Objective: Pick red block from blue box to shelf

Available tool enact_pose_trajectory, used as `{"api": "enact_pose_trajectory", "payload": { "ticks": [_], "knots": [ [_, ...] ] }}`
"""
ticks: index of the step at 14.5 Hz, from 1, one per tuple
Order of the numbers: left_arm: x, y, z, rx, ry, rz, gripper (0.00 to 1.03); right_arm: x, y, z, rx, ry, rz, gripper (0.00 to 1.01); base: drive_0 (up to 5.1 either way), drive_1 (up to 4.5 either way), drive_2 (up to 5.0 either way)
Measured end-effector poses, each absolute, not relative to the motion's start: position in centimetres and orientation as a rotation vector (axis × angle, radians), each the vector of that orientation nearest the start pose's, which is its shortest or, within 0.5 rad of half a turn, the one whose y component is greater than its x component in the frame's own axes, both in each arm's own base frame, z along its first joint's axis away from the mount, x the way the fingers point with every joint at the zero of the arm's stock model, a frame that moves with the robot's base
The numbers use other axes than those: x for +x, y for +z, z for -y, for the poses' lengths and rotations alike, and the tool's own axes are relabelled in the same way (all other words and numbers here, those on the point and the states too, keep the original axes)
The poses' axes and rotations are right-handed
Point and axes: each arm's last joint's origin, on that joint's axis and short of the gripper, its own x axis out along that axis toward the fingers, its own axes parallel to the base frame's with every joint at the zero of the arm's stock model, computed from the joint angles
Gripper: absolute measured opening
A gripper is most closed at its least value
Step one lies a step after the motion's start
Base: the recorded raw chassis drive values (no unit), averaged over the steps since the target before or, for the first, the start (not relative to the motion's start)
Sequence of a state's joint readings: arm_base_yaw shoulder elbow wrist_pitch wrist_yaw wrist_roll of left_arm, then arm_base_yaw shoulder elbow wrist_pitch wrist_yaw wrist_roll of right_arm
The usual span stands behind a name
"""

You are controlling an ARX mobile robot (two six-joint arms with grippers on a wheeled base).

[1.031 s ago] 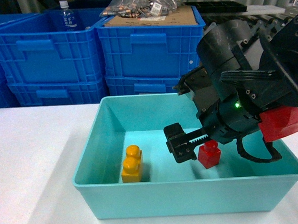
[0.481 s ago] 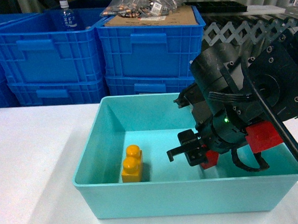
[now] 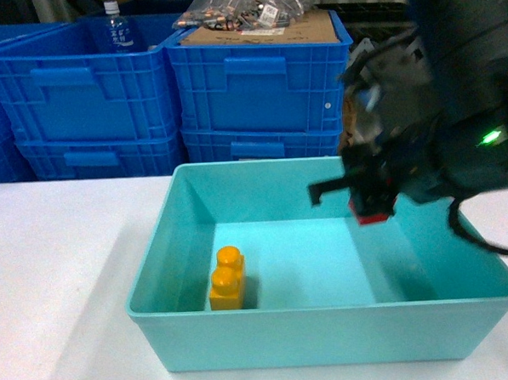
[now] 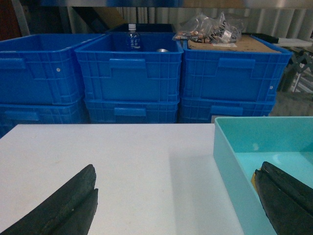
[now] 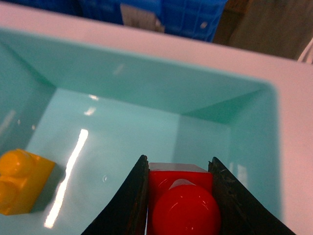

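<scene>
1. One red block [image 5: 183, 208] is pinched between the right hand's [image 5: 180, 196] two dark fingers [image 5: 131, 196], stud facing the wrist camera.
2. Head view: right hand [image 3: 369, 199] holds the block [image 3: 373, 219] in the air above the blue box [image 3: 329, 331], clear of its floor.
3. Yellow brick [image 3: 227, 278] lies on the box floor, left side, well apart from the block.
4. Left hand [image 4: 178, 205] is spread wide, well above the white counter [image 4: 122, 161], beside the box's left wall [image 4: 230, 161].
5. Dark blue crates [image 3: 257, 79] stand stacked behind the counter.
</scene>
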State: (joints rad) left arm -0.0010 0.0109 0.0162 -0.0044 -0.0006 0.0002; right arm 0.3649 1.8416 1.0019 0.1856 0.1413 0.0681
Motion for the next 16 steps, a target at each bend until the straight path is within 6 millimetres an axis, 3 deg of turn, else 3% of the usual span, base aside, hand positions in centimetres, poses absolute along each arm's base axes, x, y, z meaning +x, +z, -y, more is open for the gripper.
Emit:
{"api": "enact_pose_trajectory", "payload": {
  "ticks": [1, 2, 5, 7, 11, 13, 16],
  "knots": [
    [9.7, 16.8, 0.0, 0.000, 0.000, 0.001, 0.98, 31.9, 19.5, -10.2, -0.041, 0.145, -0.504, 0.28, 0.0, 0.00, 0.0],
    [9.7, 16.8, 0.0, 0.000, 0.000, 0.001, 0.98, 25.1, 21.3, -6.0, -0.040, 0.019, -0.353, 0.28, 0.0, 0.00, 0.0],
    [9.7, 16.8, 0.0, 0.000, -0.001, 0.001, 0.98, 19.6, 20.9, -4.4, -0.081, -0.039, -0.315, 0.28, 0.0, 0.00, 0.0],
    [9.7, 16.8, 0.0, 0.000, 0.000, 0.001, 0.98, 14.9, 18.9, -4.7, -0.155, -0.037, -0.270, 0.28, 0.0, 0.00, 0.0],
    [9.7, 16.8, 0.0, 0.000, -0.001, 0.001, 0.98, 14.3, 19.8, -4.3, -0.080, -0.030, -0.089, 0.28, 0.0, 0.00, 0.0],
    [9.7, 16.8, 0.0, 0.000, 0.001, 0.000, 0.98, 13.5, 18.5, -3.2, -0.025, -0.007, -0.026, 0.28, 0.0, 0.00, 0.0],
    [9.7, 16.8, 0.0, 0.000, 0.000, 0.001, 0.98, 12.9, 18.4, -2.1, -0.007, -0.007, 0.001, 0.28, 0.0, 0.00, 0.0]
  ]
}}
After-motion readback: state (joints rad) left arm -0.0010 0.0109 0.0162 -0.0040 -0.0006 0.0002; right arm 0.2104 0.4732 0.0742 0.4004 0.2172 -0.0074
